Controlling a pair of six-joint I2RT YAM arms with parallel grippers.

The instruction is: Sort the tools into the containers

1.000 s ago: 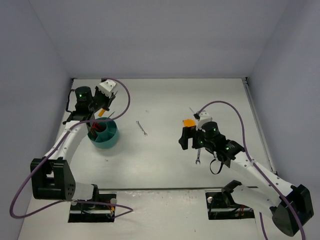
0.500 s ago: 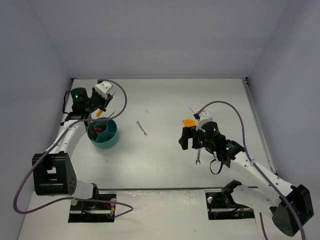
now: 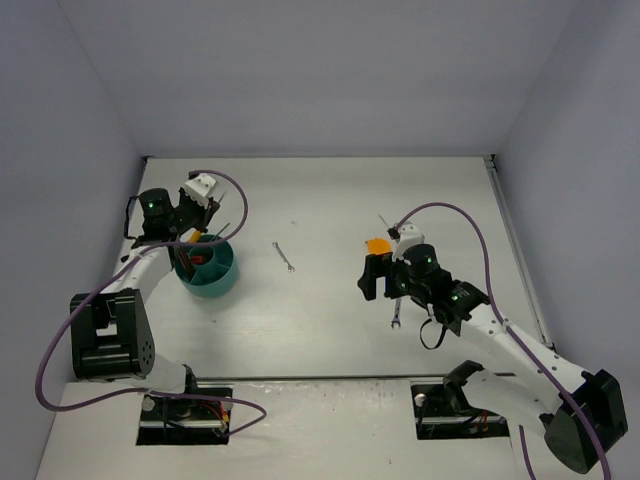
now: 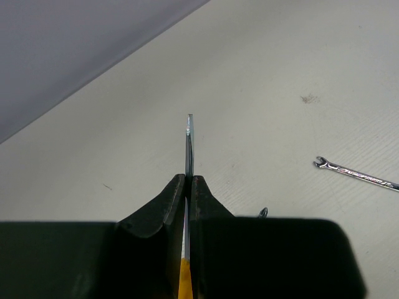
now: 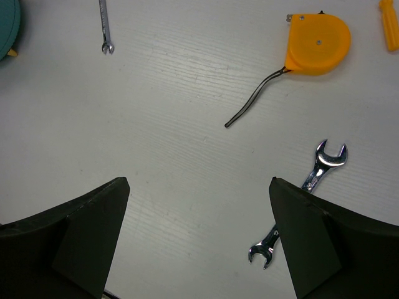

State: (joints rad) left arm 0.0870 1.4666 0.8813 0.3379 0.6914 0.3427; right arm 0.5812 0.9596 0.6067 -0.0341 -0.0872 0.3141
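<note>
My left gripper is shut on a thin screwdriver. Its flat blade sticks out past the fingertips and its orange handle shows between the fingers. In the top view this gripper hovers over the far rim of the teal bowl, which holds a red-and-black tool. My right gripper stands open above bare table, right of centre. A silver wrench lies beside its right finger, partly hidden. An orange-headed tool with a dark tail lies beyond it.
A small silver wrench lies mid-table between the arms, also in both wrist views. An orange handle lies by the orange-headed tool. A second metal tip peeks over my left gripper's right finger. Walls close the sides and back.
My left wrist has swung left and slightly nearer with the screwdriver still gripped. The right arm has not moved.
</note>
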